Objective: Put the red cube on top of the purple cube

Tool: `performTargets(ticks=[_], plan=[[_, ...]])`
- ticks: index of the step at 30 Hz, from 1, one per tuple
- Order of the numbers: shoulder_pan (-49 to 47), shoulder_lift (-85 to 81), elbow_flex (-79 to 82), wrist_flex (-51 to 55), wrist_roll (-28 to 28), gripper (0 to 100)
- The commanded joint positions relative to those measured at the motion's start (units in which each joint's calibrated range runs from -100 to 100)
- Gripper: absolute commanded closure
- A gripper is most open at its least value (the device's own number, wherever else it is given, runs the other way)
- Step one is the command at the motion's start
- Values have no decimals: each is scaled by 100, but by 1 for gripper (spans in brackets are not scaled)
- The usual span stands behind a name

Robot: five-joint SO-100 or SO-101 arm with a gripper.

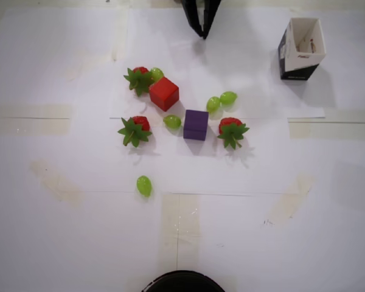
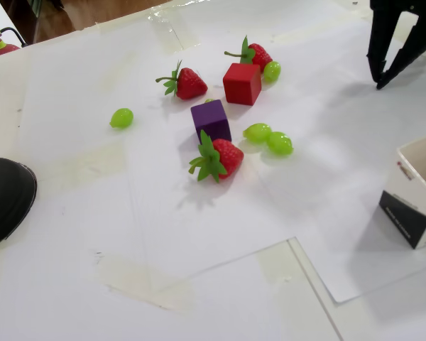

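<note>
Jaws: your gripper [image 2: 378, 80] hangs with its two black fingers closed, their tips touching, nothing between them; in the overhead view it enters from the top edge [image 1: 202, 33], well apart from the cubes.
Red cube: you find the red cube [image 1: 164, 93] resting on the white paper, not lifted, not stacked.
Purple cube: the purple cube [image 1: 196, 125] sits near the red one, lower right of it in the overhead view, a gap between them.
Strawberries: note three; one [image 1: 137, 79] just beside the red cube, one [image 1: 232, 131] just beside the purple cube, one [image 1: 134, 129] left of it.
Grapes: a grape [image 1: 172, 121] lies between the cubes' lower sides; a pair [image 1: 221, 100] sits upper right of the purple cube; one [image 1: 144, 185] lies apart.
Carton: an open carton [image 1: 301, 48] stands at upper right.
</note>
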Motion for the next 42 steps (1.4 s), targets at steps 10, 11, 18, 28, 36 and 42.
performTargets(ticks=[10,11,18,28,36,42], plan=[[419,14,0,-52,-103,100],[470,14,0,-60,-98,100],[603,169,-773,87,107,100],[625,3273,-4527,1214,132,100],[830,5354,-6609,1271,-88,100],[1110,6248,-7218,1092,29,100]])
